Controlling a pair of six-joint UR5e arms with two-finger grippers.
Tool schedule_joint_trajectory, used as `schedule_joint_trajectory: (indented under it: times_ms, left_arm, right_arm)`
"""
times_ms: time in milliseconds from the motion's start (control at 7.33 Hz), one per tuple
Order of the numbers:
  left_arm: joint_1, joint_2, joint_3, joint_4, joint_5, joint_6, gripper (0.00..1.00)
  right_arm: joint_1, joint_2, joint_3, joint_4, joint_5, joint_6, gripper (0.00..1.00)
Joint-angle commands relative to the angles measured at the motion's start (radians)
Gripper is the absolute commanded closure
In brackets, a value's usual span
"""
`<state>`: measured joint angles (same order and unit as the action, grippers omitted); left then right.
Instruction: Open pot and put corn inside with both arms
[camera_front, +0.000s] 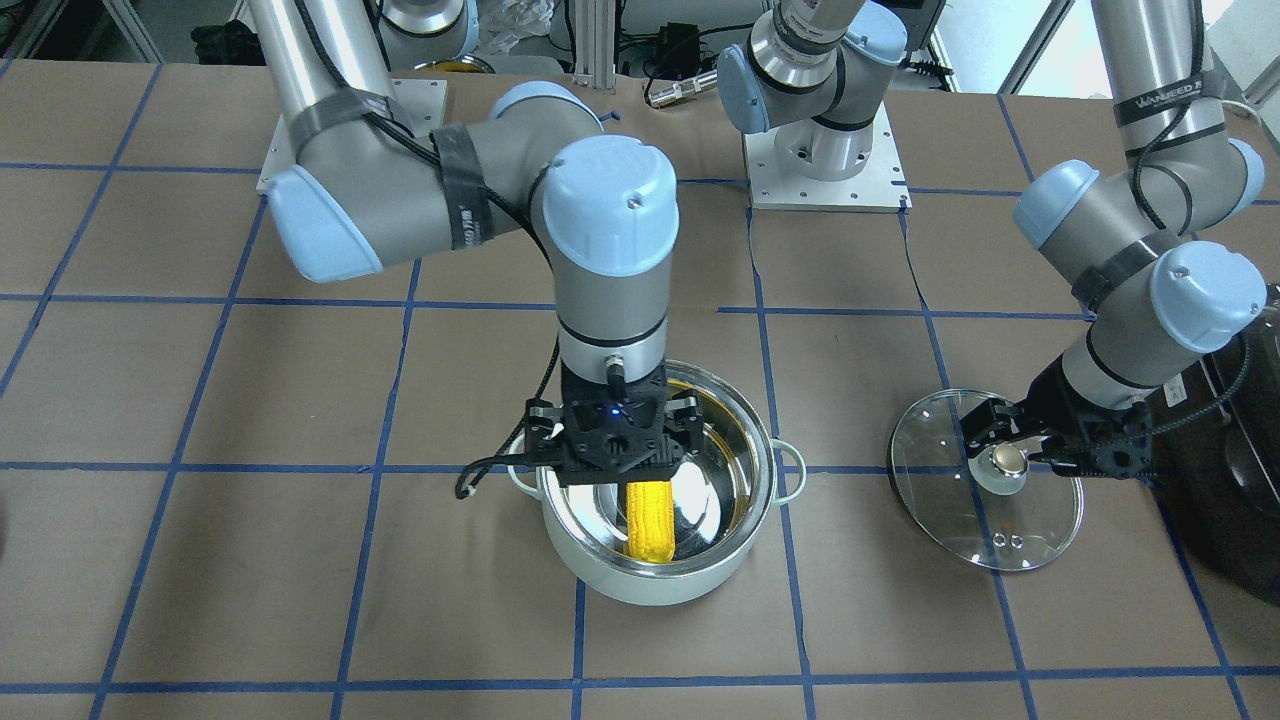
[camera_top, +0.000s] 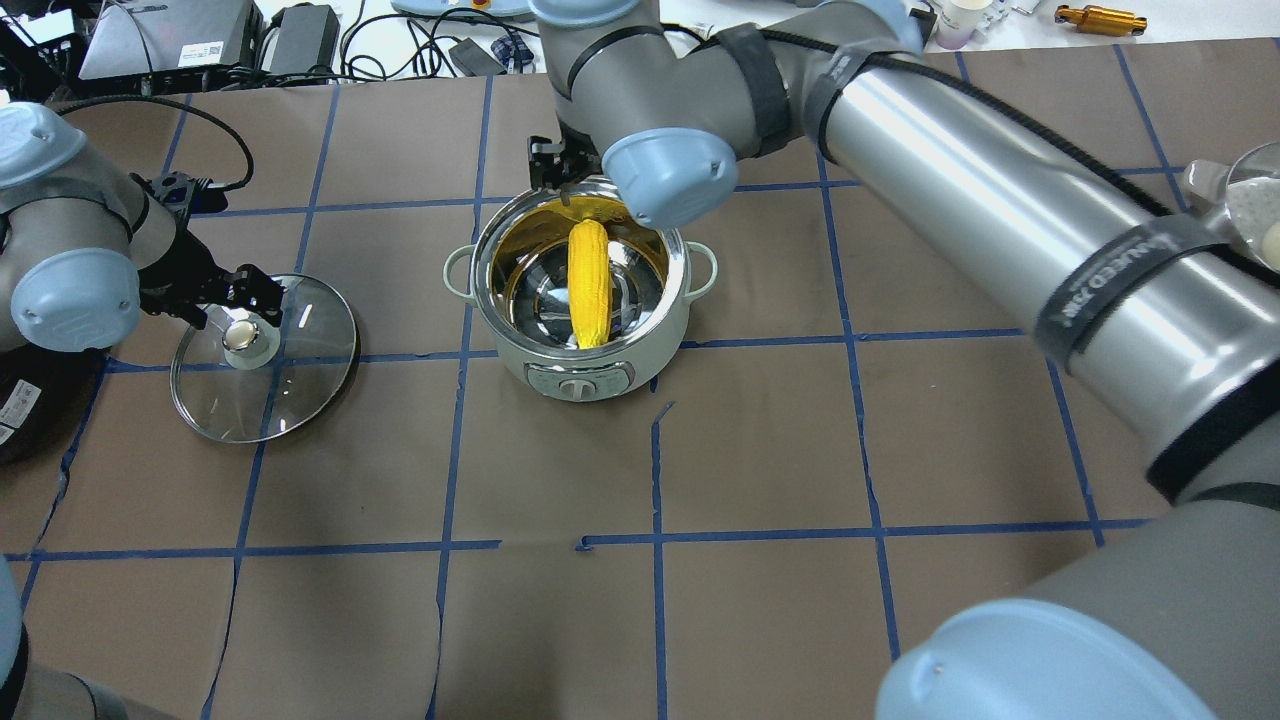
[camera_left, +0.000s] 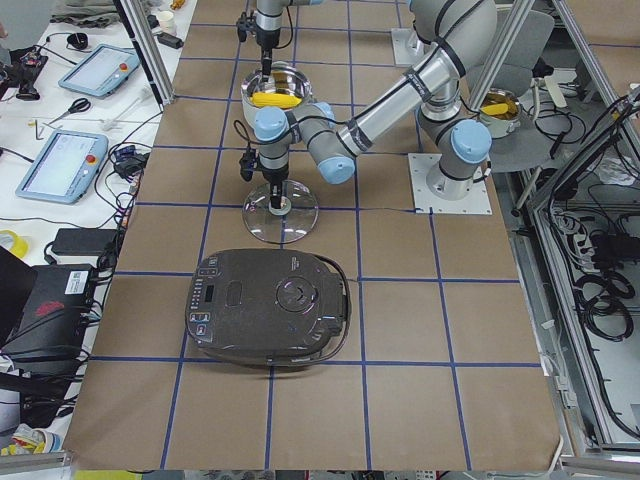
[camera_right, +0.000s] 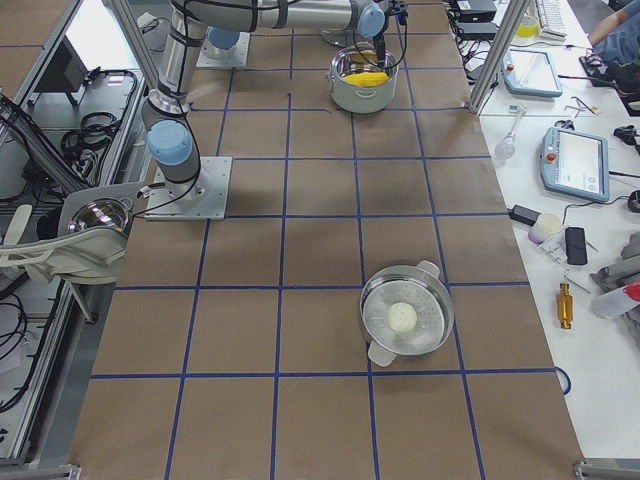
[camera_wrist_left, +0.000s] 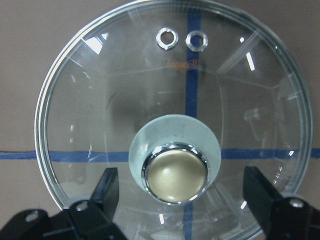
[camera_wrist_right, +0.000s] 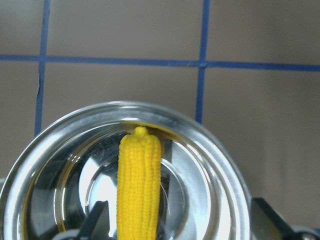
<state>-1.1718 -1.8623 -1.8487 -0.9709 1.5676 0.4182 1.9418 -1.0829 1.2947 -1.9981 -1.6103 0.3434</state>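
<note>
The pale mint-green pot (camera_front: 640, 585) stands open at mid-table, also in the overhead view (camera_top: 545, 360). The yellow corn (camera_front: 648, 525) lies inside it, its tip leaning on the steel wall (camera_top: 589, 285) (camera_wrist_right: 139, 185). My right gripper (camera_front: 615, 470) hangs over the pot's rim with its fingers (camera_wrist_right: 97, 220) wide apart, clear of the corn. The glass lid (camera_front: 960, 520) (camera_top: 300, 380) lies flat on the table beside the pot. My left gripper (camera_front: 1010, 450) is open, its fingers (camera_wrist_left: 107, 190) on either side of the beige knob (camera_wrist_left: 175, 172), not touching it.
A large black appliance (camera_left: 270, 305) sits on the table past the lid, close to my left arm (camera_front: 1240, 480). A second steel pot with a white lump in it (camera_right: 405, 315) stands far off toward my right end of the table.
</note>
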Motion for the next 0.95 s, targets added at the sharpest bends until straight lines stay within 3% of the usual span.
schedule_joint_trajectory:
  times_ms: [0,409,818]
  left_arm:
    - [-0.11,0.096,0.11,-0.212,0.003,-0.092,0.0]
    - [-0.346,0.181,0.322,-0.47,0.002,-0.409,0.0]
    - [-0.447,0.264,0.328,-0.489,-0.006,-0.501,0.0]
  right_arm:
    - [-0.201,-0.139,0.014,0.176,0.004,-0.088,0.0]
    - [-0.331,-0.314,0.078,0.421,-0.006,-0.127,0.0]
    - [-0.409,-0.397,0.181,0.423,-0.008,-0.389,0.0]
